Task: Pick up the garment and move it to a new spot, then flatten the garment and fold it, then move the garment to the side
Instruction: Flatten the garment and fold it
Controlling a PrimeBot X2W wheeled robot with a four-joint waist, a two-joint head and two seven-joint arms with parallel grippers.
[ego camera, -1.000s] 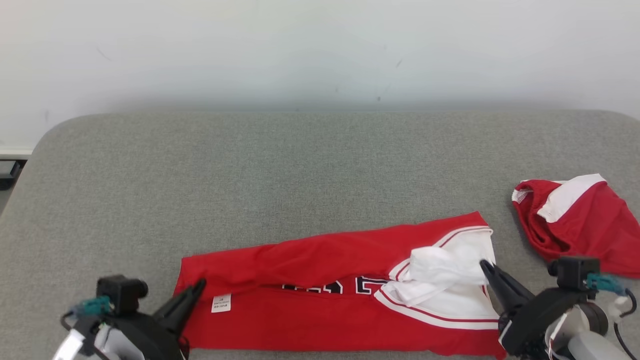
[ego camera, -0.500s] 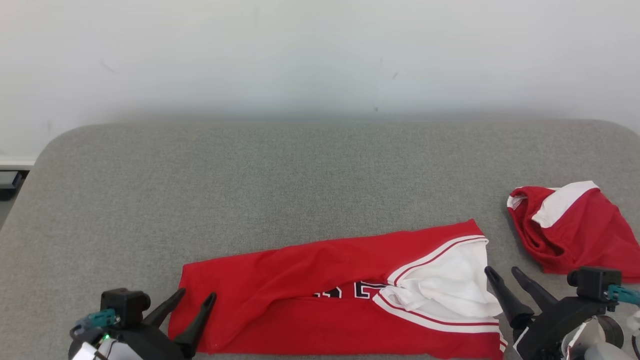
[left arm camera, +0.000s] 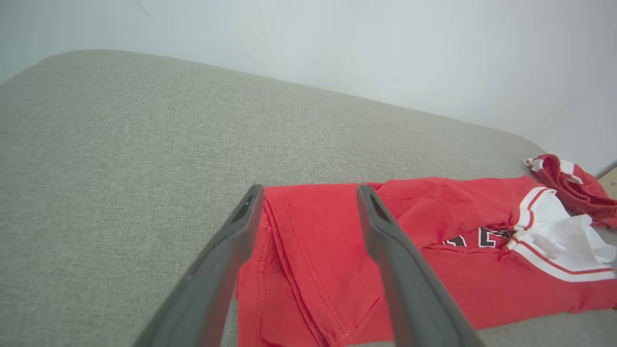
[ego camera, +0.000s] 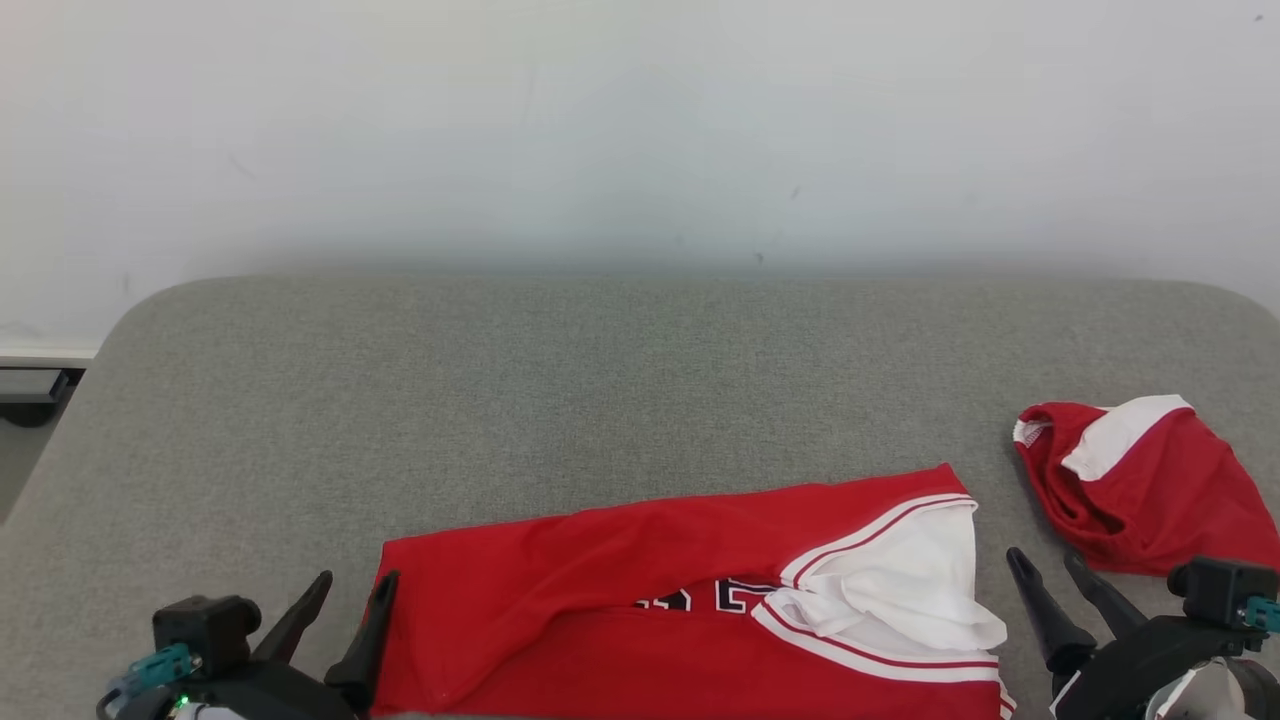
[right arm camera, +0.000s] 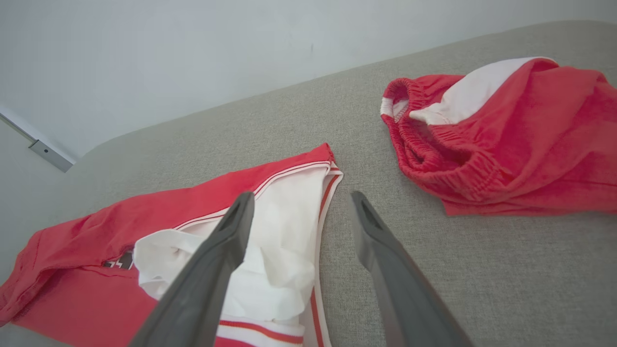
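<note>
On cushion (ego camera: 600, 380), one jersey (ego camera: 600, 560), one shorts (ego camera: 1170, 500), left gripper (ego camera: 356, 578), right gripper (ego camera: 1042, 558), both spread

Plain room, grey cushion (ego camera: 600, 400), white wall (ego camera: 640, 120)

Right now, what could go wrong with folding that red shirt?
The red shirt has a bunched white sleeve, so another fold might trap those wrinkles. The red shorts lie near the open right gripper, which might snag them by mistake.
</note>
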